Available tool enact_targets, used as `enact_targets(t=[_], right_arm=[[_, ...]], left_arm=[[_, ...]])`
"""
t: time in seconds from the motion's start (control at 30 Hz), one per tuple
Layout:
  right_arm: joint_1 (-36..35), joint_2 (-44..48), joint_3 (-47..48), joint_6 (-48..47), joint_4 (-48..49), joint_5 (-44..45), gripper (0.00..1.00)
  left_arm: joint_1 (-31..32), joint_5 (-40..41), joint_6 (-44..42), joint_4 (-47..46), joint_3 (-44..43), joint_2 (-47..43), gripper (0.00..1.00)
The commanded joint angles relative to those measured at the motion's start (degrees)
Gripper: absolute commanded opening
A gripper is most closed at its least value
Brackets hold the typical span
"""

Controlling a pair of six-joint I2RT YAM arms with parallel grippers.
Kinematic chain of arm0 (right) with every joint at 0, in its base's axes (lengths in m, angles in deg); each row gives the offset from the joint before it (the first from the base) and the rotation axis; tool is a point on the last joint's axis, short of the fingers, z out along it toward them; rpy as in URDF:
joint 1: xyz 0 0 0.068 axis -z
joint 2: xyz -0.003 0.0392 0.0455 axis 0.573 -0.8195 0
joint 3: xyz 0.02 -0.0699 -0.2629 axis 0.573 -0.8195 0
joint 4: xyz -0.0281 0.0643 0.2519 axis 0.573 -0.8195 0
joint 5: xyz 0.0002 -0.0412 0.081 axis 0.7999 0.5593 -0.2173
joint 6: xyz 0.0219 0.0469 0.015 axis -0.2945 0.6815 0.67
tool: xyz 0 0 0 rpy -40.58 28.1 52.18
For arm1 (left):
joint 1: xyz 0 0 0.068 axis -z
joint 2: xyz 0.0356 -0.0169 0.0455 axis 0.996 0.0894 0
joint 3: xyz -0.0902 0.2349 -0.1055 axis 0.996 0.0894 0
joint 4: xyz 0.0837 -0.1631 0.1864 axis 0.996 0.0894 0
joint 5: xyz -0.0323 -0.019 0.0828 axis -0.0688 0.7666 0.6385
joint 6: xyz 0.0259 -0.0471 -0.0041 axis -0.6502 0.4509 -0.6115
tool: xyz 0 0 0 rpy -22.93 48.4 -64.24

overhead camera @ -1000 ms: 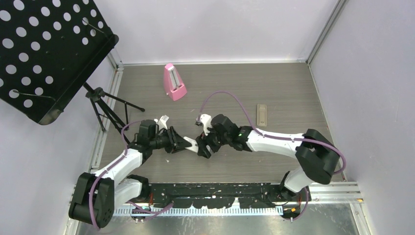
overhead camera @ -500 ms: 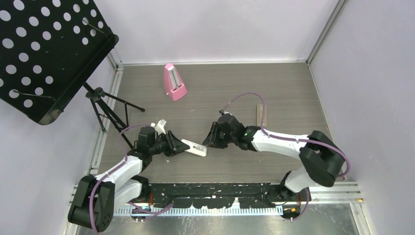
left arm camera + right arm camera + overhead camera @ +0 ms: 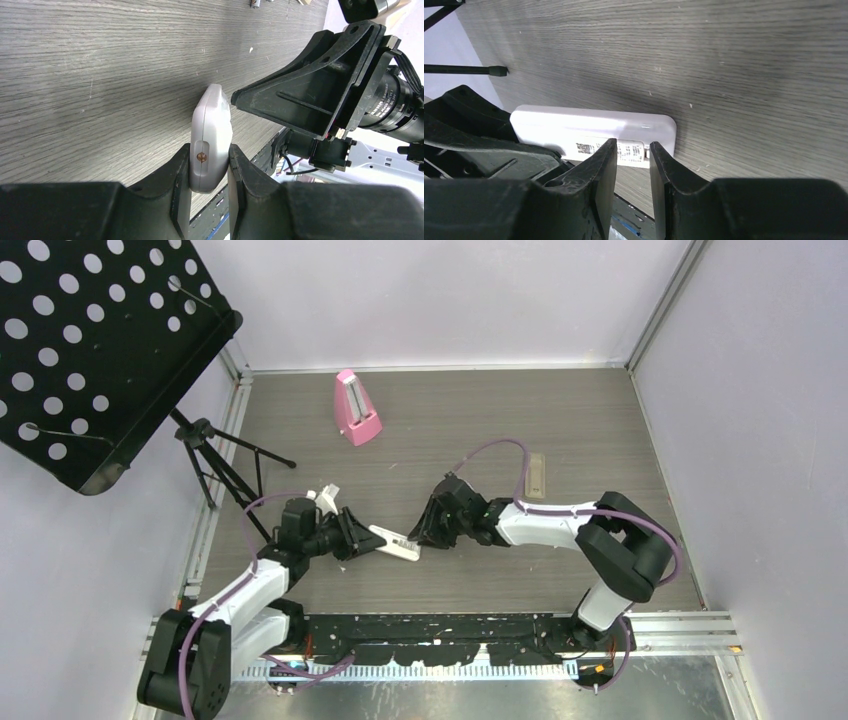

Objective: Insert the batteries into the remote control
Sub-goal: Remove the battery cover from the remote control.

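Observation:
The white remote (image 3: 396, 542) is held by one end in my left gripper (image 3: 366, 538), which is shut on it just above the wood table. In the left wrist view the remote (image 3: 212, 130) stands edge-on between the fingers of that gripper (image 3: 209, 167). My right gripper (image 3: 424, 529) is just off the remote's free end. In the right wrist view this gripper (image 3: 633, 150) is slightly open and empty. The remote's labelled face (image 3: 594, 131) lies just past its tips. No batteries show clearly. A tiny dark bit (image 3: 255, 4) lies far off in the left wrist view.
A tan flat cover piece (image 3: 536, 474) lies at the right, behind the right arm. A pink metronome (image 3: 356, 408) stands at the back. A black perforated music stand (image 3: 90, 350) on a tripod (image 3: 215, 455) fills the left side. Walls enclose the table.
My right gripper has drawn back from the remote to the right and turned over, then edged back toward its free end. The left gripper has come down slightly, still holding the remote.

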Motion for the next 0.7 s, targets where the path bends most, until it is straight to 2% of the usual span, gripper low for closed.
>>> enact_targets(t=[0.0,0.2,0.37,0.67], right_arm=[[-0.4,-1.2,3.1,1.6,3.6,-0.6,0.35],[-0.4,-1.4,3.1,1.9,2.2,-0.9,0.34],[-1.0,-1.3,4.9,0.7,-3.2,0.2,0.37],[-2.6,-1.1,6.2,-1.0,-6.3,2.8,0.41]], left_arm=[[0.1,2.2,-2.6,4.2,-1.8,0.8,0.00],[0.1,2.0,-2.6,4.1,-2.4,2.3,0.00],[0.1,2.4,-2.9,4.0,-2.6,3.1,0.00],[0.1,2.0,-3.0,2.8,-2.5,3.6,0.00]])
